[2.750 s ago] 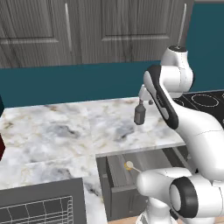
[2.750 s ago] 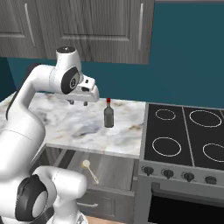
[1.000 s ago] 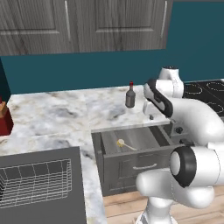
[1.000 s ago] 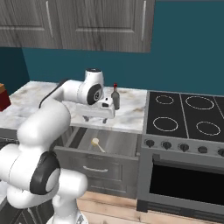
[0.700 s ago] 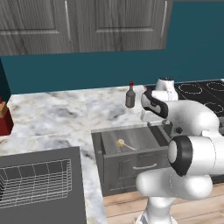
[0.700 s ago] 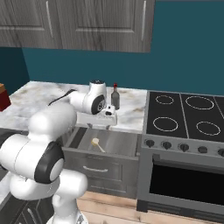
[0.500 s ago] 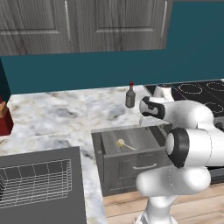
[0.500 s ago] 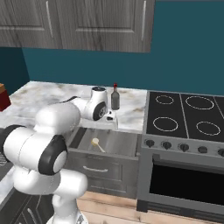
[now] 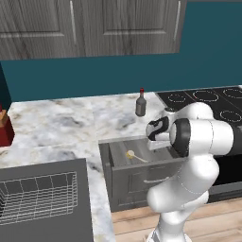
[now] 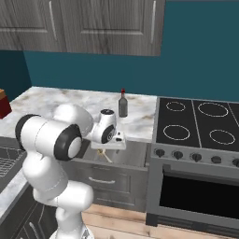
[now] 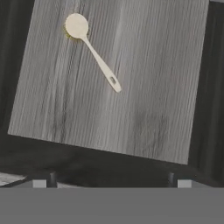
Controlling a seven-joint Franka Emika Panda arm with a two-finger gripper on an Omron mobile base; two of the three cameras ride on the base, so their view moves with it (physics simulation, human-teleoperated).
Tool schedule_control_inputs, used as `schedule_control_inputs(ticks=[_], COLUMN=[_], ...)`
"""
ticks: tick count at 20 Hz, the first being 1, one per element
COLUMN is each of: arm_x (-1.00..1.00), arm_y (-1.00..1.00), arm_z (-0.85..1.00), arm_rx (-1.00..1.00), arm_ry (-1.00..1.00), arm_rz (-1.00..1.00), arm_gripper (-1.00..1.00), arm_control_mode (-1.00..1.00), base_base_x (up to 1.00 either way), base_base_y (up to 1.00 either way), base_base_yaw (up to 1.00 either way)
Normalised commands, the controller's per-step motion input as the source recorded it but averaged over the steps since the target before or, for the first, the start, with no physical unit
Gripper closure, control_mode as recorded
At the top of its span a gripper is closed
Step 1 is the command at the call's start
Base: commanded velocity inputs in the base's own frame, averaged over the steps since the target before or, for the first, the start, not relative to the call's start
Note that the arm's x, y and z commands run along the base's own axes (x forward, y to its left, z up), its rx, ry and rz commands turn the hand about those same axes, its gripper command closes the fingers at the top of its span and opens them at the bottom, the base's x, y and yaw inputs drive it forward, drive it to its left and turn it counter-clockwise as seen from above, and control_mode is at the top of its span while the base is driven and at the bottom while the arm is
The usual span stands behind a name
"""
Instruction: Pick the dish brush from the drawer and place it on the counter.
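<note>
**Dish brush lies loose in the open drawer, gripper poised above it**

Dish brush [image 11: 92, 55] rests flat on the wood-grain floor of the drawer [image 11: 144, 87], its round head toward one corner and its thin handle running diagonally toward the middle. Nothing touches it. The gripper [image 10: 108, 144] hangs over the drawer opening, just below the edge of the counter [image 9: 61, 127], and holds nothing. The two fingertips [image 11: 39, 183] sit far apart at the bottom of the hand view, so the jaws stand wide.

To do the reach well, I judge the hand should shift toward the brush, since the brush lies off to one side of the line between the tips. The jaws should also turn to cross the handle rather than run along it. The handle is thin and lies flat, so the tips likely need to go almost to the drawer floor, closing near mid-handle.

The hand view gives the brush's exact angle and the clear floor around it. The left base view shows the brush [image 9: 133, 156] in the drawer [image 9: 142, 177] with the dark bottle [image 9: 141, 104] well behind on the counter. In the right base view the arm covers part of the drawer interior.
</note>
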Motion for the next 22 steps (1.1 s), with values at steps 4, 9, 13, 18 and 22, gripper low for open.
schedule_control_inputs(ticks=[4,9,13,18,22], arm_x=[0.30,0.11,-0.14,-0.88,-1.00], arm_y=[-0.04,-0.02,-0.06,0.00,0.00], arm_z=[-0.65,-0.51,-0.41,-0.26,-0.02], arm_rx=[0.00,0.00,0.00,0.00,0.00], arm_ry=[0.09,0.12,0.16,0.16,0.01], arm_rz=[0.02,0.02,0.04,0.03,0.04], arm_gripper=[-1.00,-1.00,-1.00,-1.00,-1.00], arm_control_mode=[-1.00,-1.00,-1.00,-1.00,-1.00], base_base_x=[0.00,0.00,0.00,0.00,0.00], base_base_y=[0.00,0.00,0.00,0.00,0.00], base_base_yaw=[0.00,0.00,0.00,0.00,0.00])
